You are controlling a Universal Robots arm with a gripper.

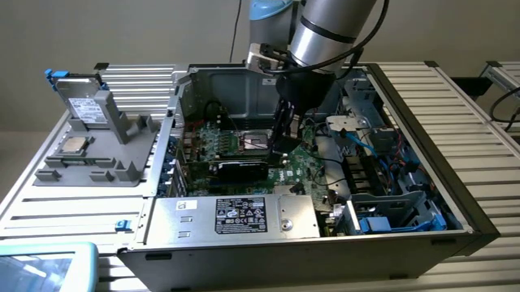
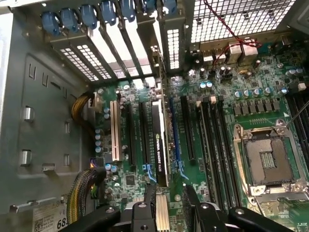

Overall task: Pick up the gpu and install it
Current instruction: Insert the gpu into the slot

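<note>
The gpu (image 1: 238,169) is a black card on a green board. It stands on edge in a motherboard slot inside the open computer case (image 1: 154,152), its bracket end toward the case's rear slot covers. From the wrist camera I look down its black top edge (image 2: 160,140), which carries white lettering. My gripper (image 1: 284,146) hangs inside the case just above the card's inner end. Its two black fingers (image 2: 149,205) straddle that end with a gap wider than the card. The gripper (image 2: 170,192) is open and grips nothing.
An empty CPU socket (image 2: 270,159) lies beside the card. The grey power supply (image 1: 235,216) sits along the case's near edge, with cables and a blue drive cage (image 1: 398,213) toward the exterior view's right. Outside on the left, a grey holder (image 1: 97,152) carries a silver drive (image 1: 85,103).
</note>
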